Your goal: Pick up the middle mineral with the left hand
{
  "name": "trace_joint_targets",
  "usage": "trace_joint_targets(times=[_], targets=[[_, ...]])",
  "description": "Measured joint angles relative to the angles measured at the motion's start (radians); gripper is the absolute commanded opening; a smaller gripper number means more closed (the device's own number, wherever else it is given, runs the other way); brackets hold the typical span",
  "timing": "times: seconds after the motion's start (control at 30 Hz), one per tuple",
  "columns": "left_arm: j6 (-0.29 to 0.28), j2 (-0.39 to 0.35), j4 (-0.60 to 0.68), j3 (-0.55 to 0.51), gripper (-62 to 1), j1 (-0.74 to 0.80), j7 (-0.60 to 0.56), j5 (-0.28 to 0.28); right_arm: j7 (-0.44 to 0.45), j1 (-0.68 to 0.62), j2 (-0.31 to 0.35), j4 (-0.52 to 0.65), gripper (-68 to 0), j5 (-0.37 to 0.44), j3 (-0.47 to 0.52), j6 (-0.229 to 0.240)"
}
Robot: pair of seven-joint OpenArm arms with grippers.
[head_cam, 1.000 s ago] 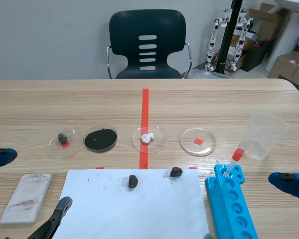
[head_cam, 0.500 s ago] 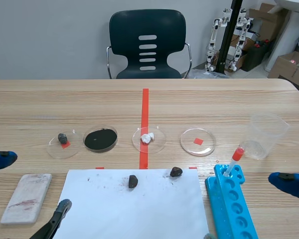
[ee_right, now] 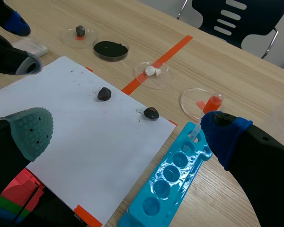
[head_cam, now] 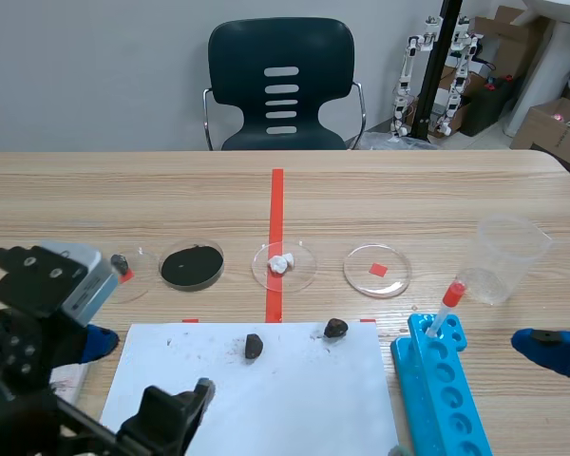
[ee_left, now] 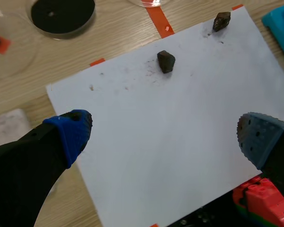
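Note:
The middle mineral (head_cam: pixel 254 346) is a small dark lump on the white paper (head_cam: pixel 266 408); it also shows as the dark lump (ee_left: pixel 166 61) ahead of my left gripper (ee_left: pixel 164 137). That gripper is open above the paper's near left part (head_cam: pixel 141 375), holding nothing. A second dark mineral (head_cam: pixel 335 328) lies at the paper's far edge. A third mineral (head_cam: pixel 120 262) sits in the leftmost petri dish (head_cam: pixel 138 280). My right gripper (ee_right: pixel 127 132) stands open and empty at the near right, beside the blue rack (head_cam: pixel 442 385).
A row of dishes lies beyond the paper: a black-filled dish (head_cam: pixel 192 265), one with a white lump (head_cam: pixel 283 263), and an empty one (head_cam: pixel 377 270). A clear cup (head_cam: pixel 503 256) stands at the right. A dropper (head_cam: pixel 446 302) stands in the rack. A white block (ee_left: pixel 4 125) lies left of the paper.
The left arm has come down into the scene view and swung in from the far left over the paper's left part. The minerals and the right arm have not moved.

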Motion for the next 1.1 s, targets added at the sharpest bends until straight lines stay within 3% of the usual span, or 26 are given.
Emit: trace_joint_targets(times=[0.13, 0.23, 0.37, 0.53, 0.73, 1.1], targets=[[0.228, -0.010, -0.001, 0.165, 1.4, -0.167, 0.132, -0.101, 0.000, 0.000, 0.000, 0.000, 0.4, 0.000, 0.000, 0.000], [0.391, -0.009, -0.019, 0.277, 1.4, -0.306, 0.166, -0.137, 0.000, 0.000, 0.000, 0.000, 0.4, 0.000, 0.000, 0.000], [0.530, 0.002, -0.083, 0.400, 1.4, -0.478, 0.221, -0.194, 0.000, 0.000, 0.000, 0.000, 0.4, 0.000, 0.000, 0.000], [0.646, 0.090, -0.220, 0.471, 1.4, -0.640, 0.394, -0.195, 0.000, 0.000, 0.000, 0.000, 0.4, 0.000, 0.000, 0.000], [0.655, 0.156, -0.392, 0.560, 1.4, -0.785, 0.490, -0.194, 0.000, 0.000, 0.000, 0.000, 0.4, 0.000, 0.000, 0.000], [0.651, 0.265, -0.602, 0.603, 1.4, -0.901, 0.494, -0.192, 0.000, 0.000, 0.000, 0.000, 0.4, 0.000, 0.000, 0.000]])
